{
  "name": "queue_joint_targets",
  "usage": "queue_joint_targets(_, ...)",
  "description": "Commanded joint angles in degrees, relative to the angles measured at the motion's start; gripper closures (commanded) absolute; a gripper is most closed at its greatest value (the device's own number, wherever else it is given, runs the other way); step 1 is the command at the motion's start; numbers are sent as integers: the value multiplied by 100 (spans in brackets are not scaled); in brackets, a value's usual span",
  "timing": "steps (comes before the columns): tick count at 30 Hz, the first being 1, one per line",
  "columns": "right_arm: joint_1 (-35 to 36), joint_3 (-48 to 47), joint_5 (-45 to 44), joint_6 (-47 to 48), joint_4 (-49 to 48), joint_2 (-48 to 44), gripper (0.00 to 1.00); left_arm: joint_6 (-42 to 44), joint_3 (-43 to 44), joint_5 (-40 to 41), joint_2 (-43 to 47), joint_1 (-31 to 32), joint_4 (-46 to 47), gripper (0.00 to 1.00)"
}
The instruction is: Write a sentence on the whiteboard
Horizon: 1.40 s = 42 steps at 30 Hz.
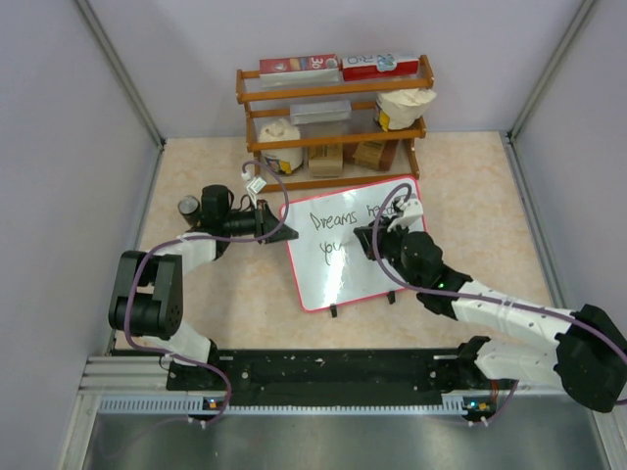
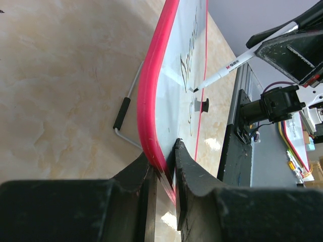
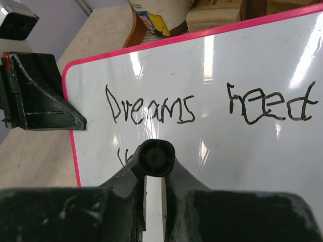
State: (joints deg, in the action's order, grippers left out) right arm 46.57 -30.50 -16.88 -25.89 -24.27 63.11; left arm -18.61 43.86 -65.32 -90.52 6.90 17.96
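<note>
The whiteboard [image 1: 345, 279], white with a thin red frame, stands tilted on the table in the middle. The sentence [image 1: 338, 223] reads "Dreams need" on the top line, with the start of a second line below it. My left gripper [image 1: 279, 228] is shut on the board's left edge; in the left wrist view its jaws [image 2: 164, 162] pinch the red frame [image 2: 149, 101]. My right gripper [image 1: 374, 240] is shut on a white marker [image 2: 228, 67], whose tip touches the board face. In the right wrist view the marker's black end cap [image 3: 156, 157] sits between the fingers, hiding the second line.
A wooden shelf [image 1: 333, 93] with boxes, rolls and packets stands just behind the board. The board's wire stand [image 2: 125, 108] rests on the table behind it. Grey walls close in the left, right and back sides. A black rail [image 1: 323, 370] runs along the near edge.
</note>
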Motion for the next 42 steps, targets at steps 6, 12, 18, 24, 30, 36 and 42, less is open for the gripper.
queue_joint_targets(6,-130,-474,-351,31,-60,149,100,762,-35,494,-115,14,-187,100)
queue_joint_targets(12,-130,-501,-307,75,27,166,100,762,-35,494,-115,14,-196,100)
queue_joint_targets(18,-130,-325,-140,49,107,166,100,762,-35,503,-115,14,-196,100)
queue_joint_targets(24,-130,-79,10,40,212,52,100,771,-35,503,-115,14,-196,100)
queue_joint_targets(30,-130,88,27,31,335,-79,100,763,-35,503,-132,14,-205,100)
queue_joint_targets(36,-122,176,-43,5,397,-220,100,771,-26,503,-124,14,-205,100)
queue_joint_targets(42,-139,-78,-87,-13,362,-387,100,763,-18,503,-150,14,-205,100)
